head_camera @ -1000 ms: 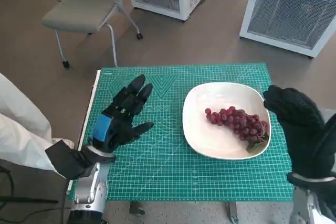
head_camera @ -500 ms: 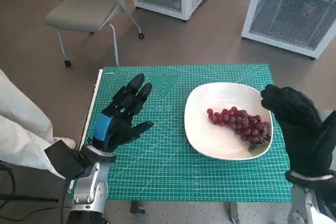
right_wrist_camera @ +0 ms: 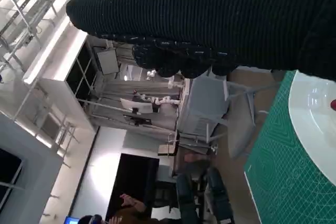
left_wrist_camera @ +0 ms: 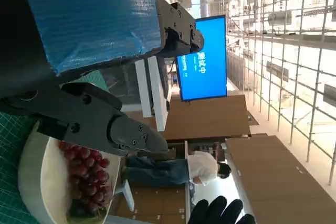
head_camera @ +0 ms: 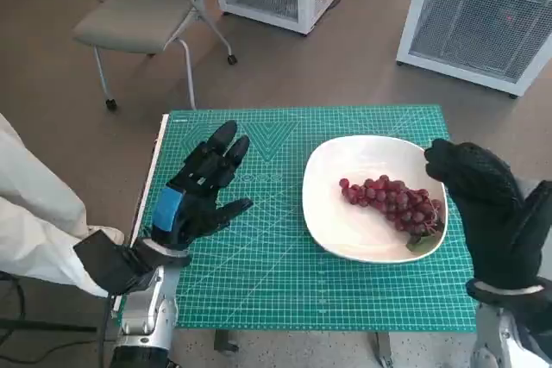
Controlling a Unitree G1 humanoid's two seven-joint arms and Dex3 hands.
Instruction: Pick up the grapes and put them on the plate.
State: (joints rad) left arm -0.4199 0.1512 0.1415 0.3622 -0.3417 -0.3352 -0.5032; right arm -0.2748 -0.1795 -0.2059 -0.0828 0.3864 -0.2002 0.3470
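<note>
Both hands are empty: the left hand, black with blue tape across its back, hovers over the left part of the green cutting mat with its fingers spread apart and pointing toward the upper middle of the head view, touching nothing that can be seen. At the right edge of that frame the right hand, in its black knitted glove, is raised beside the rim of the white plate with its fingers extended together and nothing in them. The grapes, a red bunch, lie on the plate toward its right half, just beside the gloved hand but apart from it. The plate sits on the mat in the right centre of the frame, and the mat covers the table, whose pale edge shows along the left. In the left wrist view the grapes and plate show at lower left, below the left hand's fingers. A grey chair stands on the floor at upper left, and white cabinets with grilles stand across the top.
</note>
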